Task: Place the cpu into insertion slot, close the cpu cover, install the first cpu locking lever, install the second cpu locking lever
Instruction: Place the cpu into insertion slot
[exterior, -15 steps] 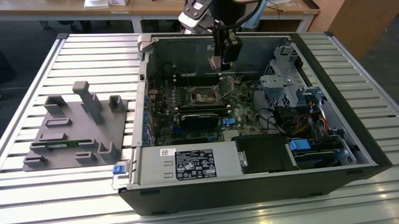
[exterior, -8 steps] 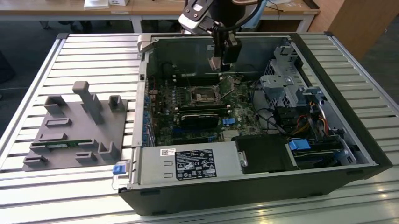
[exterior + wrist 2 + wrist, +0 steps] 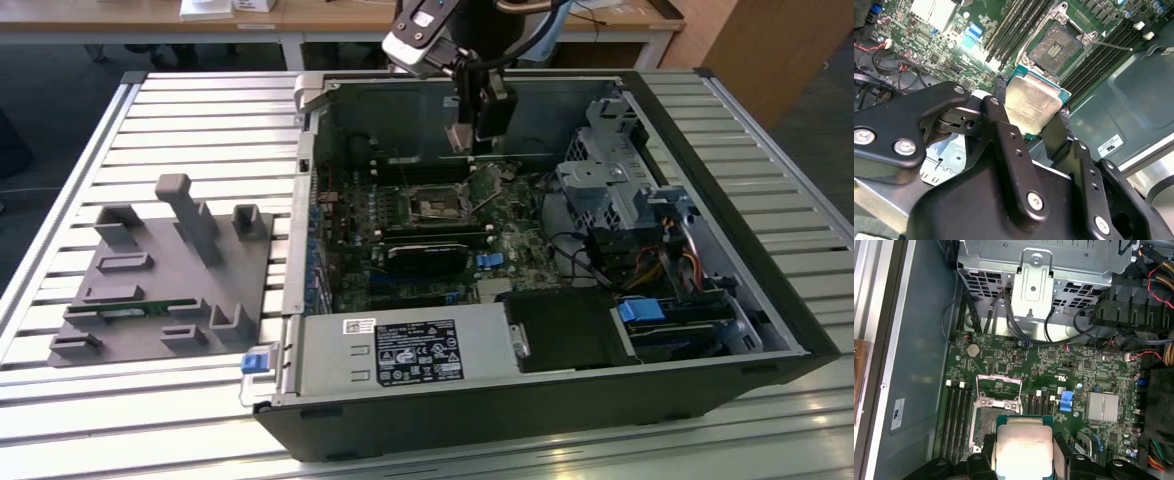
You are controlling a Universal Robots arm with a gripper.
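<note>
Between the two black fingers (image 3: 1000,90) of your gripper (image 3: 1031,100) sits the cpu (image 3: 1035,107), pinched by opposite edges. Its pale metal top faces the camera in both wrist views, and the same grasp appears in the first wrist view (image 3: 1024,447).

You are holding the chip in the air, close to the insertion slot (image 3: 1054,47) but not in it. The slot's dark centre lies bare, and in the first wrist view the chip's edge overlaps the near side of the socket (image 3: 985,422).

Your cpu cover (image 3: 998,400) is swung up and open at the far side of the slot, with its square window showing the green board (image 3: 1054,370) behind. A thin silvery rod (image 3: 1114,46) sticks out from one corner of the socket, away from it.

Rows of long black memory slots (image 3: 956,415) flank the socket on both sides.

From the exterior view, your gripper (image 3: 474,140) hangs inside the open computer case (image 3: 534,410), near its back wall, with the socket (image 3: 438,205) lower on the board. The case lies on a slatted table (image 3: 160,110), and a grey fixture (image 3: 160,280) stands on the exterior view's left.
</note>
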